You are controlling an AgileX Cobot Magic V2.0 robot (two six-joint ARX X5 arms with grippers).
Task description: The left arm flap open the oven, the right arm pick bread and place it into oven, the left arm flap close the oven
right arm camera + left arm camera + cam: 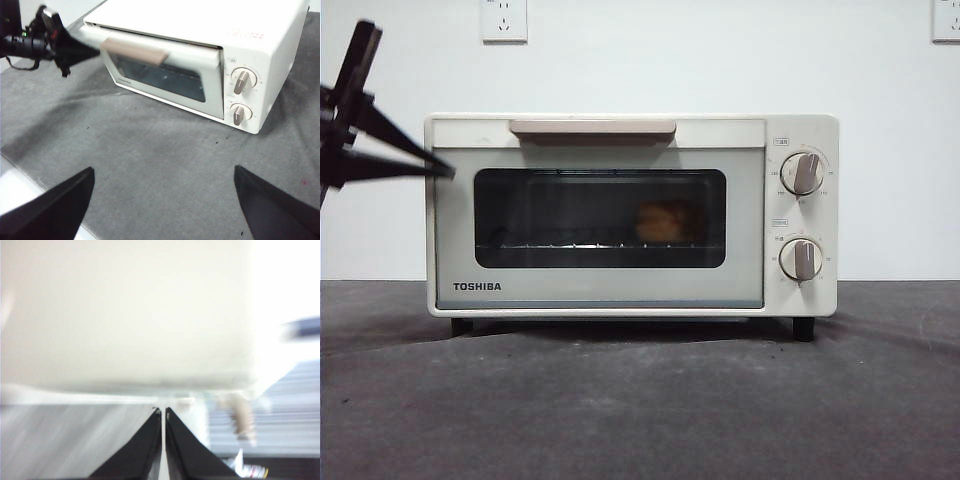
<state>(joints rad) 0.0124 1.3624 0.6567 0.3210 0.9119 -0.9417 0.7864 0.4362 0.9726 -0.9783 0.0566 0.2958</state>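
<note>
The oven [630,215] door looks shut with the bread [663,222] inside, at about 3 o'clock in the window. The left gripper [445,171], jaws pinched together, sits at the door's 9 o'clock edge; it should retreat without snagging the handle [592,127]. The right gripper [162,200] hangs wide apart, empty. The left wrist view is blurred, so contact is unclear.

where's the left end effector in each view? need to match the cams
Front view: left end effector comes in from the left edge, its tip at the oven door's upper left corner.
Left wrist view: its own black jaws rise from the bottom edge, nearly together; picture blurred.
Right wrist view: at upper left, tip by the beige handle.
Shared landmark: the round knobs, not visible in the left wrist view.
</note>
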